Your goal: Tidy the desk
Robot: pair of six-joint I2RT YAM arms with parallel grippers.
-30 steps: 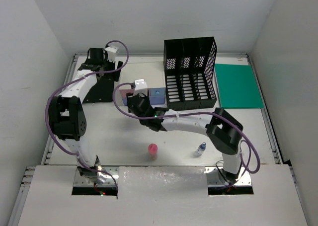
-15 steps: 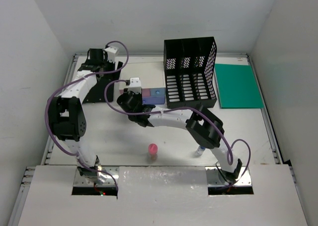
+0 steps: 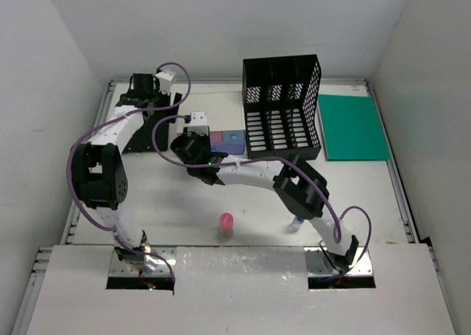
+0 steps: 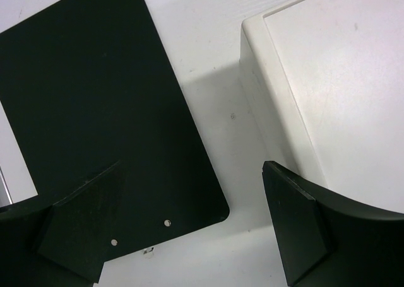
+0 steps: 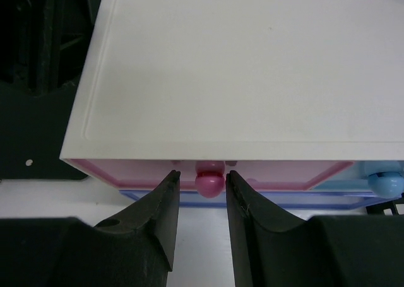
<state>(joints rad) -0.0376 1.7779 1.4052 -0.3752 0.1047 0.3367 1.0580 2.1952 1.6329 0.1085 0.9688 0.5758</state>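
1. Right, the desk (image 3: 169, 195) first: its matte white top fills the middle of the overhead view, and everything else sits on it.
2. Out at 10 o'clock, my left gripper (image 4: 189, 227) hangs over the far left corner with its jaws spread wide and nothing between them.
3. Under it lies a flat black board (image 4: 95, 110), with bare desk showing past the board's rounded corner.
4. At 2 o'clock in that wrist view is a corner of the white-topped drawer box (image 4: 328, 79), just beside the board but apart from it.
5. Moving on, my right arm reaches across to the drawer box (image 3: 234, 140), which sits a little toward 12 o'clock from the desk's centre.
6. My right gripper (image 5: 202, 176) is at the box front, jaws narrowed either side of the pink knob (image 5: 210, 181).
7. They aren't clamped on it: one finger looks to touch the knob, while a sliver of gap shows at the other.
8. Over at 3 o'clock on that front is a blue knob (image 5: 382, 183).
9. Near 6 o'clock stands a small pink object (image 3: 226, 222), alone.
10. Next, a black file rack (image 3: 283, 107) stands at 1 o'clock, right beside the box.
11. Down at 5 o'clock, a small bottle (image 3: 296, 221) peeks from under my right arm.
12. Finally, at 2 o'clock, a green sheet (image 3: 353, 127) lies flat beside the rack.
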